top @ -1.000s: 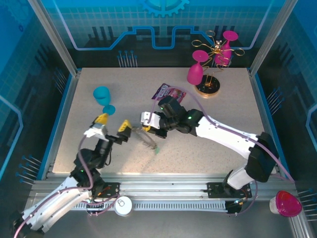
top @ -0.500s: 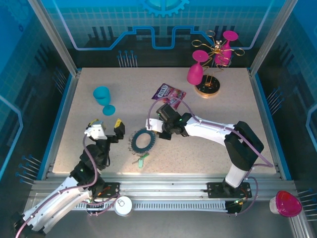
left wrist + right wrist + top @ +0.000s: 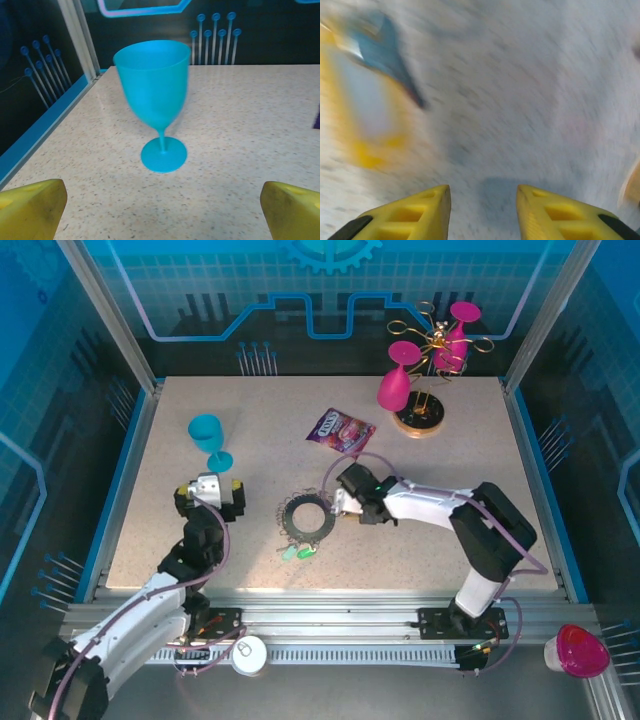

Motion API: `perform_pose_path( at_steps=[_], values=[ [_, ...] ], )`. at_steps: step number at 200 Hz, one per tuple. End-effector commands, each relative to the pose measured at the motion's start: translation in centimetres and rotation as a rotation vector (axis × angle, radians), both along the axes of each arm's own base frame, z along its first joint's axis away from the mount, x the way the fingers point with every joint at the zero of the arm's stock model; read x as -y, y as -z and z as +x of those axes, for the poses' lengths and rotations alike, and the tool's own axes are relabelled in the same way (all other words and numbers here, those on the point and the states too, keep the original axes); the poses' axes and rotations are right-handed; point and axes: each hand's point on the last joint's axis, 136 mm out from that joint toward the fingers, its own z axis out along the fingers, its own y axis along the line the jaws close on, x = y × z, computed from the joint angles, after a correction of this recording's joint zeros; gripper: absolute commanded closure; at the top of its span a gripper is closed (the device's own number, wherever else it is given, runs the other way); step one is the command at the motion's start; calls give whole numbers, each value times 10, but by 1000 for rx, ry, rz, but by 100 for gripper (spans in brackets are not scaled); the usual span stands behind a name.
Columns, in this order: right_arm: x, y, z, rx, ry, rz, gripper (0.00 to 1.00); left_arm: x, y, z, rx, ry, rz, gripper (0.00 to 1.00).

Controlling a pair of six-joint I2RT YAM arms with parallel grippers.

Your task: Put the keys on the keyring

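The keys and keyring sat low on the table [image 3: 450, 460].
Left gripper [image 3: 210, 490] gaped wide at the cup [image 3: 155, 95]; right gripper [image 3: 483, 195], partly open and empty, sat just right of the keyring [image 3: 307, 517]; green keys [image 3: 298, 551] lay just nearer.

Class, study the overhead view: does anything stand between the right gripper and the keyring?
A key with a yellow tag does. The right gripper sits just right of the keyring, close to its rim. The green keys lie by the ring's near edge, off that line.
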Motion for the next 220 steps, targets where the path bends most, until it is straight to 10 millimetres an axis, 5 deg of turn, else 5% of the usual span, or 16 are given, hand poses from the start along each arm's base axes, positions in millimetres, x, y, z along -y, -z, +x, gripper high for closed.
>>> perform_pose_path(
  at_steps=[1,32,57,83,114,129,150,175,183,220],
  values=[
    [13,-37,19,79,259,331,59,-6,12,10,-14,7,-50,1],
    [38,-59,43,196,487,840,58,-3,30,28,-43,52,-30,1],
    [64,-71,61,416,490,1009,58,9,31,52,-28,142,-15,1],
    [81,-67,64,360,539,1124,64,17,30,74,26,222,-12,1],
    [93,-80,53,496,456,1098,60,16,58,90,23,248,-46,1],
    [98,-87,54,552,440,1125,55,9,53,92,39,210,-60,1],
    [90,-71,63,486,423,1125,56,-4,58,106,-25,130,-69,1],
    [114,-54,58,540,497,1186,54,-13,60,105,-32,87,-90,1],
    [118,-65,63,615,488,1213,53,-13,60,107,-36,86,-90,1],
    [138,-52,78,561,672,1140,47,-13,61,107,-44,87,-94,1]
  ],
)
